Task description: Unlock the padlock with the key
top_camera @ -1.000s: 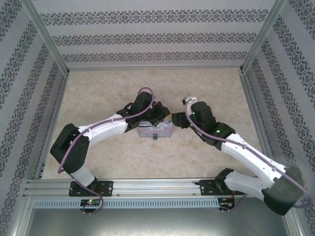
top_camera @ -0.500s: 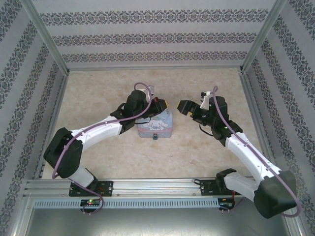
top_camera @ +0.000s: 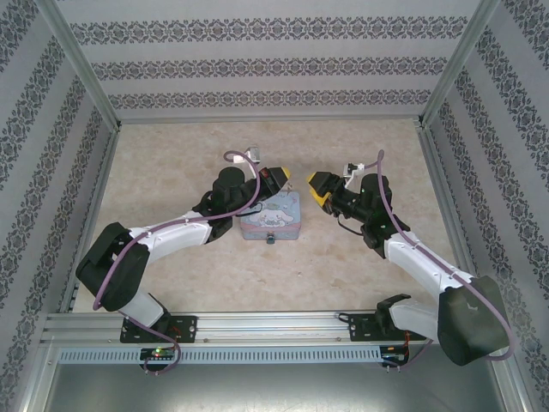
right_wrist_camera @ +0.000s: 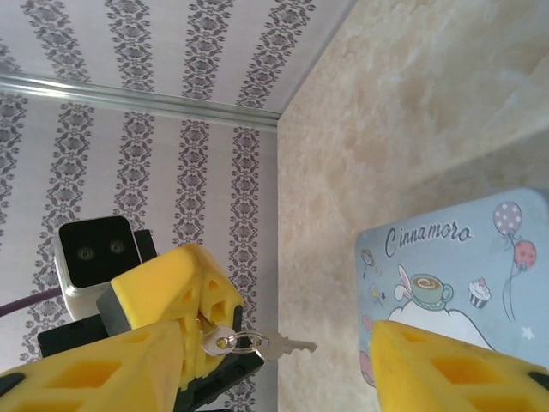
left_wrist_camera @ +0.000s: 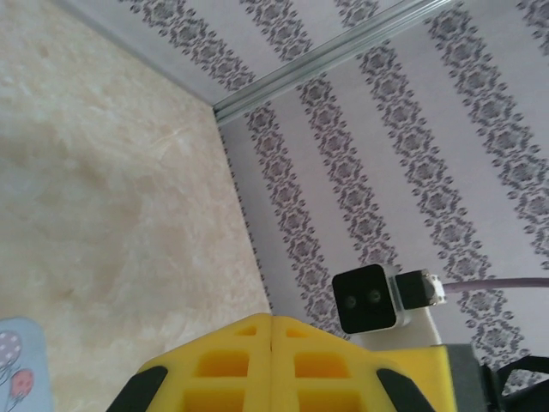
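Right wrist: left gripper (right_wrist_camera: 206,318) pinches key (right_wrist_camera: 274,346) beside Cinnamoroll tin (right_wrist_camera: 446,249); right gripper (top_camera: 319,184) agape. Next, likely, handing key to right gripper.

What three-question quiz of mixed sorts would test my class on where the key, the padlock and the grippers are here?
1. True or false: the left gripper is open.
2. Multiple choice: at which edge of the tin does the padlock sit? A) the near edge, towards the arm bases B) the far edge C) the left edge
3. Fill in: in the right wrist view, the blade of the key points towards the ____.

Key: 1 false, its pads meet; 2 A; 3 tin.
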You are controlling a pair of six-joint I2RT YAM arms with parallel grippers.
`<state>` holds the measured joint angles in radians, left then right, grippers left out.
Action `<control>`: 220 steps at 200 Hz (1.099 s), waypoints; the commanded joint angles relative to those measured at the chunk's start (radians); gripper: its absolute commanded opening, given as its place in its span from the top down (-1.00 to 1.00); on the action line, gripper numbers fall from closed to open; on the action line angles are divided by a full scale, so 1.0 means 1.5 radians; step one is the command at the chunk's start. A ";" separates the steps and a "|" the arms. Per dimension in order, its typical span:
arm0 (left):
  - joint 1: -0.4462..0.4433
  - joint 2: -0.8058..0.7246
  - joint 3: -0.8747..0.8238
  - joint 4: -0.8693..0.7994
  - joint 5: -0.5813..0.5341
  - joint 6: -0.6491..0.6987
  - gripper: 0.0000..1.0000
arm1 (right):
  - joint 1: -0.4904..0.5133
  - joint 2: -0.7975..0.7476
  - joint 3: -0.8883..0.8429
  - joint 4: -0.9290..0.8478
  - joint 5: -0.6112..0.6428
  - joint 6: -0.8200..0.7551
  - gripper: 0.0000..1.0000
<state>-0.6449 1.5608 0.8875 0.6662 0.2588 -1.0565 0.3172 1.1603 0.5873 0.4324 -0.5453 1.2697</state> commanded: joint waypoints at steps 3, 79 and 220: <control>0.009 0.004 -0.002 0.069 -0.011 -0.013 1.00 | 0.013 0.009 -0.012 0.091 -0.009 0.057 -0.10; 0.009 0.004 0.000 0.049 -0.020 -0.009 1.00 | 0.068 0.002 -0.044 0.141 0.048 0.155 -0.47; 0.006 0.028 -0.040 0.146 -0.037 -0.047 1.00 | 0.185 0.061 -0.057 0.253 0.313 0.342 -0.39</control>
<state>-0.6449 1.5929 0.8360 0.7998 0.2184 -1.1088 0.5682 1.2102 0.4614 0.7425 -0.1379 1.7355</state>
